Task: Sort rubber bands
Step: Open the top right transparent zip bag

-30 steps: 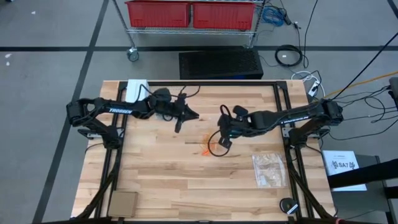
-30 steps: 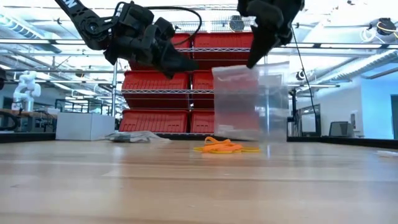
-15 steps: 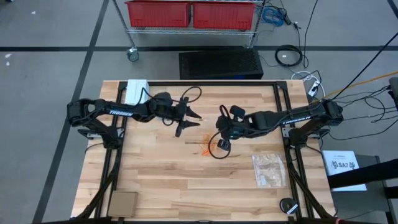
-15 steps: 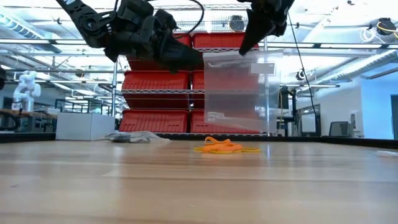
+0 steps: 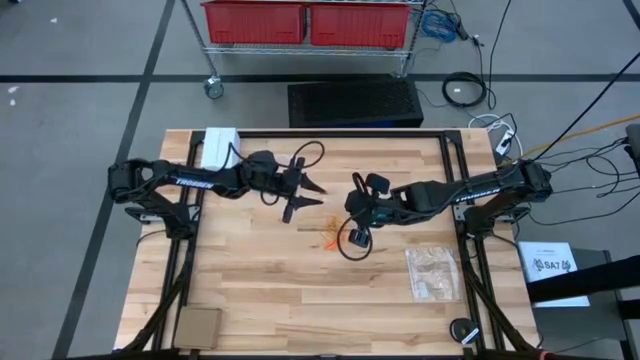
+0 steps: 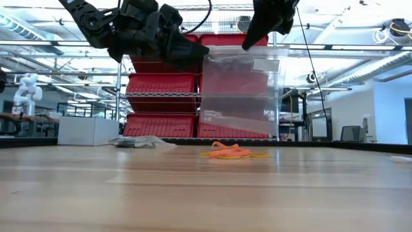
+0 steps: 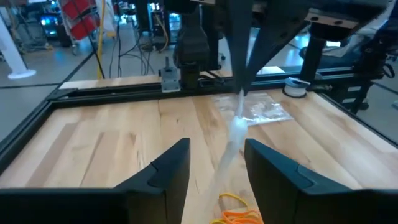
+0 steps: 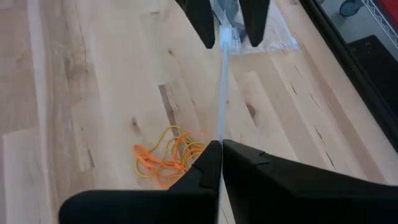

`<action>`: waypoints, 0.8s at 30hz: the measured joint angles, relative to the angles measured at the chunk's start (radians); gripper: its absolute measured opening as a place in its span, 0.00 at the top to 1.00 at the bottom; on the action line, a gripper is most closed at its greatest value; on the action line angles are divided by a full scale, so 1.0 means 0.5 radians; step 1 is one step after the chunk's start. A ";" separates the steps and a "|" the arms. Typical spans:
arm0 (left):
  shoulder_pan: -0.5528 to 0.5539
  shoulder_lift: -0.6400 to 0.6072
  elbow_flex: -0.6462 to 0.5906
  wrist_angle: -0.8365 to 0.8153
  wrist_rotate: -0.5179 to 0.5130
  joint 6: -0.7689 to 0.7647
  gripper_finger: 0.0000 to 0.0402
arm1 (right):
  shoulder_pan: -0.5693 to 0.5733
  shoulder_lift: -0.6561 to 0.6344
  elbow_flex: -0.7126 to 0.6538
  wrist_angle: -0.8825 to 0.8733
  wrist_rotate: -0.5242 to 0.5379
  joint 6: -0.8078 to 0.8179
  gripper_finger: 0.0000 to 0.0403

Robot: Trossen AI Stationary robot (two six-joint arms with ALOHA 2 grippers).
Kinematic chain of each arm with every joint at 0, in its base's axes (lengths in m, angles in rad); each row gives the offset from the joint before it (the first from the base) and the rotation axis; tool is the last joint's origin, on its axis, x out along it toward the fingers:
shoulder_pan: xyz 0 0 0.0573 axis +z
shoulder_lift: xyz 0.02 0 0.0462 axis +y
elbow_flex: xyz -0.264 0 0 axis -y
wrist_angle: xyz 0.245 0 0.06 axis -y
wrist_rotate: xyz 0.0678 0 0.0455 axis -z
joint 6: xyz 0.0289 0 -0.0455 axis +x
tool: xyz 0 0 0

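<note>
From above, a pale plank-grained wooden table point(image 5: 250, 290) carries a small tangle of thin orange rubber bands point(image 5: 332, 238) near its centre, with a crinkled clear zip bag point(image 5: 434, 272) lying flat toward the right edge. The left gripper point(image 5: 310, 193) hangs over the table with fingers partly open; the right gripper point(image 5: 352, 207) is pinched together nearby. At table height, a clear, glossy plastic bag point(image 6: 239, 93) hangs upright from the right gripper point(image 6: 248, 42) above the orange loops point(image 6: 232, 151). The left wrist view shows its dark fingers point(image 7: 168, 171) parted on either side of the bag's edge point(image 7: 236, 134), not touching. The right wrist view shows its fingers point(image 8: 208, 165) clamped on the bag's thin edge point(image 8: 222, 93), bands point(image 8: 166, 155) on the wood below.
</note>
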 joint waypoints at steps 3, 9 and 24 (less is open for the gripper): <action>-0.020 0.000 0.000 -0.002 0.000 0.045 0.66 | 0.000 0.000 0.000 -0.002 0.000 0.000 1.00; -0.033 0.000 0.000 -0.014 0.025 0.086 0.85 | 0.007 -0.002 0.000 -0.005 0.001 -0.007 1.00; -0.032 0.000 0.000 -0.023 -0.025 0.155 0.99 | -0.004 -0.005 0.000 0.160 -0.071 -0.068 0.90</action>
